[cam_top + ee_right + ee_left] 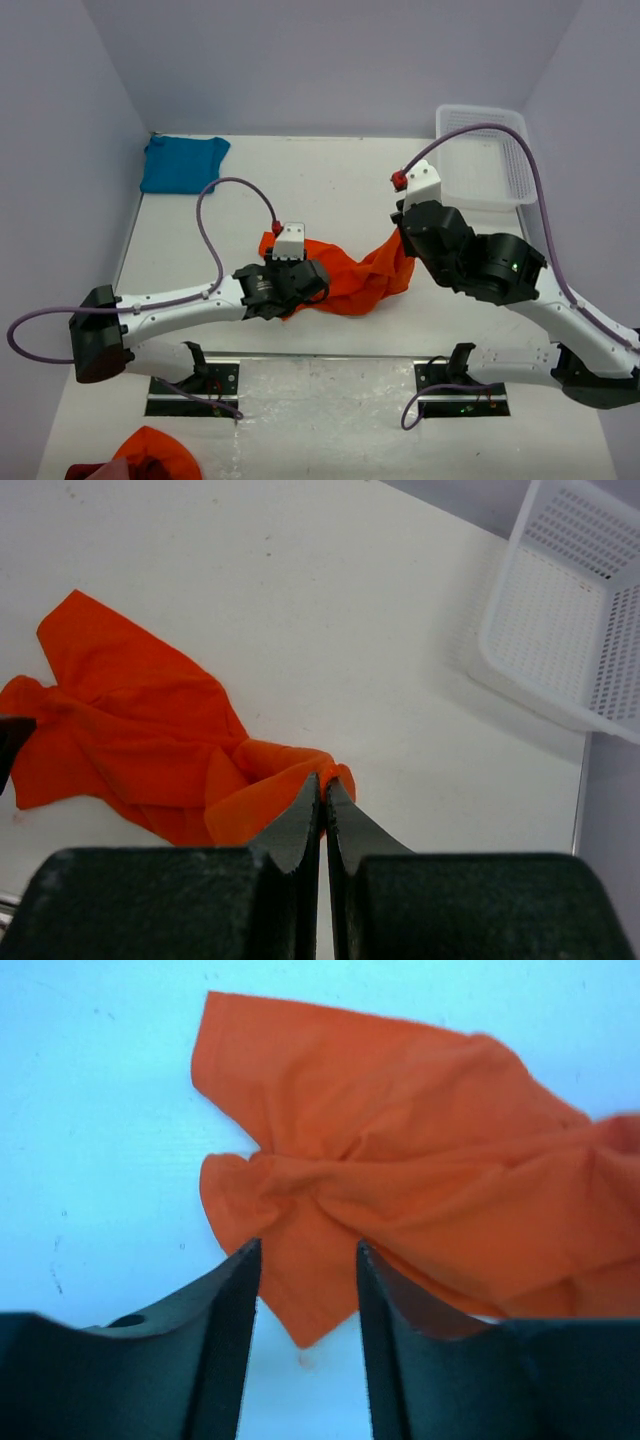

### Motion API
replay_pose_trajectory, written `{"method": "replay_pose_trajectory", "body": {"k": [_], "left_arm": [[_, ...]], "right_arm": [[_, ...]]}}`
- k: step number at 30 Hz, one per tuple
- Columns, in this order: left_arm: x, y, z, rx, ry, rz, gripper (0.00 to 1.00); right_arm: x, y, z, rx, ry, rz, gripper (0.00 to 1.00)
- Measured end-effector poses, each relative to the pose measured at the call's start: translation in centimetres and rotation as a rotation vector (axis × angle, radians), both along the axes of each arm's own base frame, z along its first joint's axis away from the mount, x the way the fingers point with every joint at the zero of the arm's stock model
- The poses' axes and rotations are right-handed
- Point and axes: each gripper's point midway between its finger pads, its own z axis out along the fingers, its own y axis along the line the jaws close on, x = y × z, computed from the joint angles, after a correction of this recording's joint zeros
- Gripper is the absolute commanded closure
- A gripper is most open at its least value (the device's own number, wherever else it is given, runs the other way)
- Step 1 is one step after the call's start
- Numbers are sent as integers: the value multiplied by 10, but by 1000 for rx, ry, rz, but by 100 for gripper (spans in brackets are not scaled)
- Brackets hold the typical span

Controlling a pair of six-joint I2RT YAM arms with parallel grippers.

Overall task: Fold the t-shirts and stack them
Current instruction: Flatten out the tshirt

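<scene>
You're in robot lab test cell, not home: bare white counter (340, 180) boxed by plain pale walls (330, 60), left arm (170, 305) and right arm (560, 320) bolted to 2 metal base plates (195, 382) at near edge, loose purple cables (205, 225), white mesh basket (520, 180) in far right corner.

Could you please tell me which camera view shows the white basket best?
Top external: nearly the whole basket shows at the far right, crossed only by a cable. Right wrist shows just one corner of it; left wrist shows none.
</scene>
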Motion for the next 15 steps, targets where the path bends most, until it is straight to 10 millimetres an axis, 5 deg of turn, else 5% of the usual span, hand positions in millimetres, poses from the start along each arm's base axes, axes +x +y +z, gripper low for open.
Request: {"method": "replay_pose_trajectory", "body": {"k": [3,15], "left_arm": [[-20,-8,-8,64,34,-83,72],[-52,12,-70,591,229,-227,67]], "right_arm": [[-3,-9,8,29,-19,-6,100],[-16,-33,23,107,-65,-6,100]]}}
